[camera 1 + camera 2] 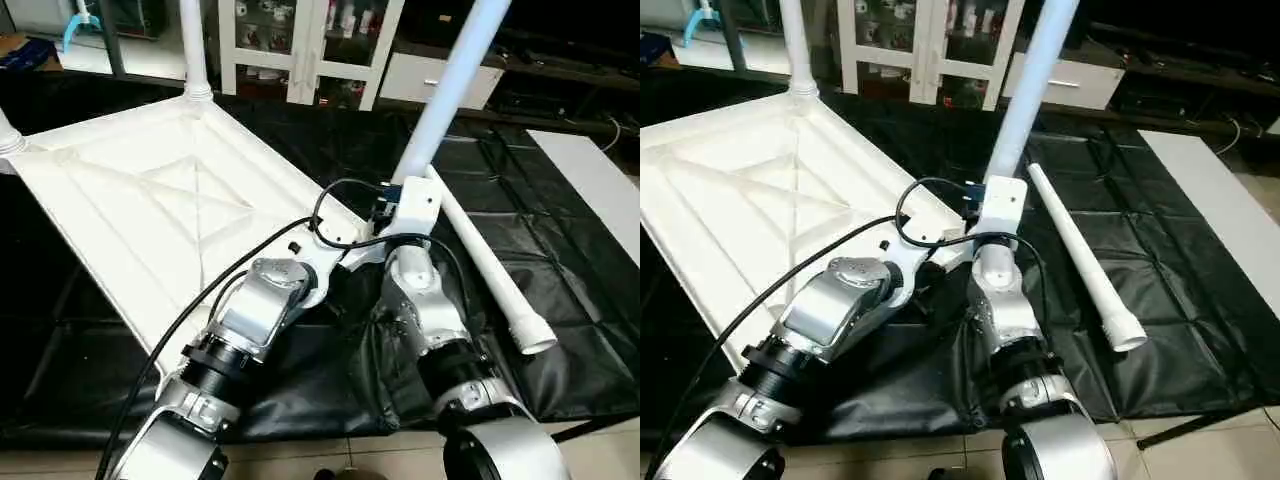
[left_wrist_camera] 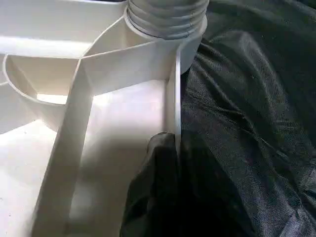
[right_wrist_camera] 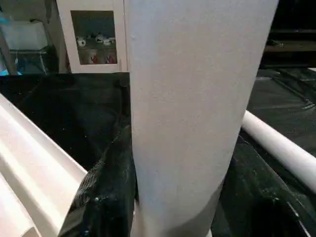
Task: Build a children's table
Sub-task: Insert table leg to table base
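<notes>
The tabletop (image 1: 150, 210) is seen lying underside up on the black-covered bench (image 1: 560, 260), X-ribs exposed, toward the robot's left. Two legs are seen standing in its far corner sockets: one (image 1: 192, 50) at the far corner, another (image 1: 6, 135) cut by the picture's left edge. A third leg (image 1: 450, 85) is held tilted over the near right corner; a fourth, loose leg (image 1: 490, 265) lies flat on the bench just right of it, its wide end near the front edge. In the head views the right hand (image 1: 400, 205) is hidden behind its white wrist block; the right wrist view fills that gap: the third leg (image 3: 192, 113) is gripped between part-open black fingers (image 3: 106, 192). The left wrist view alone shows that leg's ribbed end (image 2: 165, 17) at the corner socket, and the left hand (image 2: 170, 192) pinched shut on the tabletop's rim (image 2: 174, 94). Open bench is left to the right, up to a white board (image 1: 600, 180); a cabinet (image 1: 300, 45) stands beyond the far edge.
</notes>
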You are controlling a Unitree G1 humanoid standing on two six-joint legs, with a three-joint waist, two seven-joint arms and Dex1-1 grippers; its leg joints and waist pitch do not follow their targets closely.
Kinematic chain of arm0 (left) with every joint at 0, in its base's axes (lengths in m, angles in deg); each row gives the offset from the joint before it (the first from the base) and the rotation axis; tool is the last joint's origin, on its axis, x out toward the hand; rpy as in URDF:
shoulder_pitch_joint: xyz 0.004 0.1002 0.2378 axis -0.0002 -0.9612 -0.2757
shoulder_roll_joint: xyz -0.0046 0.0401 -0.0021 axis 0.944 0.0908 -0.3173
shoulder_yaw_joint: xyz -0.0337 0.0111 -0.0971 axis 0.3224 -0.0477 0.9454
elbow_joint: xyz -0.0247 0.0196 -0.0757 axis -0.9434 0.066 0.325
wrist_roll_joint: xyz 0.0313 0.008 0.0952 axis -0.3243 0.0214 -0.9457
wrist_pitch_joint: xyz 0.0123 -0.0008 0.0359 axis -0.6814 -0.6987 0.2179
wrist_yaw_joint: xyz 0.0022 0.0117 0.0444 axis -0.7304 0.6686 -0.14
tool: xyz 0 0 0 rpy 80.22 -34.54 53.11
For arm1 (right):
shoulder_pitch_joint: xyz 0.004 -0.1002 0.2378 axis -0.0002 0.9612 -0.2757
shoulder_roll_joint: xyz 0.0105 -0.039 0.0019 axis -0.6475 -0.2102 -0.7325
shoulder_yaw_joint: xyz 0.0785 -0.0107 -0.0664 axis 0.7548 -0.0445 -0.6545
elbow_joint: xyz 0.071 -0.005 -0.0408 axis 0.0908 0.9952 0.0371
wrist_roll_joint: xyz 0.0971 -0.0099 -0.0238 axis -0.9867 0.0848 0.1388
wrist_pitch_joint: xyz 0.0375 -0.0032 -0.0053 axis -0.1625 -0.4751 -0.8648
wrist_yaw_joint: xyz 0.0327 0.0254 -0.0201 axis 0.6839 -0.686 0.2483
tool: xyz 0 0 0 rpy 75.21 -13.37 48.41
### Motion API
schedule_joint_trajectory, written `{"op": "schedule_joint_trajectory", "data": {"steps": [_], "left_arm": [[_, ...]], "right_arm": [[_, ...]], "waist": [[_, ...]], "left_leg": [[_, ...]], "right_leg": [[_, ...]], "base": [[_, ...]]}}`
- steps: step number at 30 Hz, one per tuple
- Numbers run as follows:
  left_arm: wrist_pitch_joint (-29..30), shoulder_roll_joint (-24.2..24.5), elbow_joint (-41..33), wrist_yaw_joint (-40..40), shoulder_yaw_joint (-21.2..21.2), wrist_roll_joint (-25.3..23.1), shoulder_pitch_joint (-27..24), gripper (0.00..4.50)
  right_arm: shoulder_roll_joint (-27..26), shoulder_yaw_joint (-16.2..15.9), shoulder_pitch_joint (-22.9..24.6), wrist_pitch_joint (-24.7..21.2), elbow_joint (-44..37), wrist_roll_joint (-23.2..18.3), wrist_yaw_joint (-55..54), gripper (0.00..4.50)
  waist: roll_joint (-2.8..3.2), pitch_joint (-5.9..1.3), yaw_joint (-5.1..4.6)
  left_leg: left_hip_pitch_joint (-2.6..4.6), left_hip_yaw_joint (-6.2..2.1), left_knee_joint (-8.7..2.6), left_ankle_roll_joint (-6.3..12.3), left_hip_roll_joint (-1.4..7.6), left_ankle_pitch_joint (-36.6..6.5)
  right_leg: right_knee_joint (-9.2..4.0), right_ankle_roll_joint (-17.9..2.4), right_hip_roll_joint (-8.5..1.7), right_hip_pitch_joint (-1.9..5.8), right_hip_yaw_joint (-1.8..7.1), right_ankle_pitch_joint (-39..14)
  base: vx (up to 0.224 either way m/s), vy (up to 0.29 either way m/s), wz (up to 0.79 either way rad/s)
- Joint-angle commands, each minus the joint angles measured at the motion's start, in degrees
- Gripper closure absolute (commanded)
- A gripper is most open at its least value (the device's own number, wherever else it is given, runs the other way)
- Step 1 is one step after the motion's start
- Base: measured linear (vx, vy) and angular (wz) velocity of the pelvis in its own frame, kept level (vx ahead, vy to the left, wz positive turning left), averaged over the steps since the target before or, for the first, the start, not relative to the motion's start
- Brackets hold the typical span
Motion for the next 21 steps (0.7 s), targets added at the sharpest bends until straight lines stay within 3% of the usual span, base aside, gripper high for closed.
{"op": "schedule_joint_trajectory", "data": {"steps": [1, 4, 11, 12, 13, 16, 17, 18, 19, 21], "left_arm": [[0.6, 1.0, -3.6, -2.3, 3.2, -0.5, 0.7, 4.50], [0.8, 1.3, -3.7, -2.5, 3.1, -0.5, 0.4, 4.50], [1.0, 1.8, -3.5, -2.9, 2.9, 0.0, 0.5, 4.50], [1.0, 1.9, -3.5, -2.9, 2.9, 0.1, 0.4, 4.50], [1.0, 1.9, -3.5, -2.9, 2.9, 0.1, 0.4, 4.50], [1.2, 1.9, -3.7, -2.9, 2.8, 0.2, 0.3, 4.50], [1.2, 1.9, -3.7, -2.9, 2.8, 0.2, 0.3, 4.50], [1.3, 2.0, -3.7, -2.9, 2.7, 0.3, 0.3, 4.50], [1.2, 2.1, -3.5, -2.9, 2.7, 0.5, 0.4, 4.50], [0.8, 2.5, -2.9, -2.9, 2.6, 0.7, 0.6, 4.50]], "right_arm": [[0.6, 2.0, 4.2, -3.0, 10.4, 0.1, -1.5, 2.68], [0.0, 1.9, 3.3, -0.8, 11.0, -0.1, -0.4, 2.68], [-0.6, 1.3, 2.1, 1.2, 12.1, 0.7, 2.0, 2.68], [-0.7, 1.3, 2.0, 1.5, 12.3, 0.6, 2.2, 2.12], [-0.7, 1.3, 1.9, 1.6, 12.3, 0.6, 2.3, 1.98], [-0.6, 1.3, 1.8, 2.3, 12.5, 0.5, 2.7, 1.78], [-0.6, 1.3, 1.8, 2.3, 12.5, 0.5, 2.8, 1.64], [-0.5, 1.3, 1.7, 2.4, 12.5, 0.5, 3.0, 1.55], [-0.5, 1.4, 1.5, 2.6, 12.5, 0.5, 3.4, 1.51], [-0.4, 1.3, 1.2, 2.8, 12.1, 0.6, 4.7, 1.33]], "waist": [[1.61, -2.24, 0.54], [1.62, -2.25, 0.50], [1.53, -2.35, 0.49], [1.53, -2.33, 0.47], [1.52, -2.27, 0.46], [1.59, -2.51, 0.59], [1.22, -2.88, 0.83], [1.22, -2.76, 0.90], [1.37, -2.84, 1.00], [1.33, -2.60, 0.85]], "left_leg": [[0.38, 0.06, -3.91, 0.15, 1.18, -12.7], [0.32, -0.04, -3.94, -0.56, 1.18, -13.3], [0.25, 0.05, -3.74, 0.23, 1.07, -11.6], [0.19, 0.04, -3.75, 0.27, 1.05, -11.3], [0.18, 0.06, -3.75, 0.33, 1.02, -11.6], [0.42, 0.27, -3.43, 0.87, 1.04, -11.0], [0.20, 0.27, -3.16, 1.28, 0.95, -8.2], [-0.18, 0.37, -3.00, 2.59, 0.74, -6.1], [-0.06, 0.47, -2.85, 3.17, 0.77, -5.4], [0.03, 0.68, -2.85, 4.35, 0.91, -6.8]], "right_leg": [[-2.70, -10.3, -2.71, 2.19, 1.88, -9.0], [-2.75, -9.7, -2.67, 2.15, 1.88, -10.2], [-2.38, -10.5, -2.55, 2.35, 1.91, -7.9], [-2.36, -10.5, -2.54, 2.39, 1.91, -7.8], [-2.45, -10.5, -2.50, 2.36, 1.93, -8.2], [-2.25, -11.7, -2.49, 2.29, 2.06, -6.5], [-1.62, -12.1, -2.42, 2.80, 2.06, -3.2], [-1.25, -12.5, -2.33, 2.84, 2.18, -0.6], [-1.14, -12.8, -2.37, 2.75, 2.22, 0.5], [-1.31, -13.6, -2.35, 2.53, 2.13, -0.8]], "base": [[0.000, 0.000, 0.00], [0.000, 0.000, 0.00], [0.000, 0.000, 0.00], [0.000, 0.000, 0.00], [0.000, 0.000, 0.00], [0.000, 0.000, 0.00], [0.000, 0.000, 0.00], [0.000, 0.000, 0.00], [0.000, 0.000, 0.00], [0.000, 0.000, 0.00]]}}
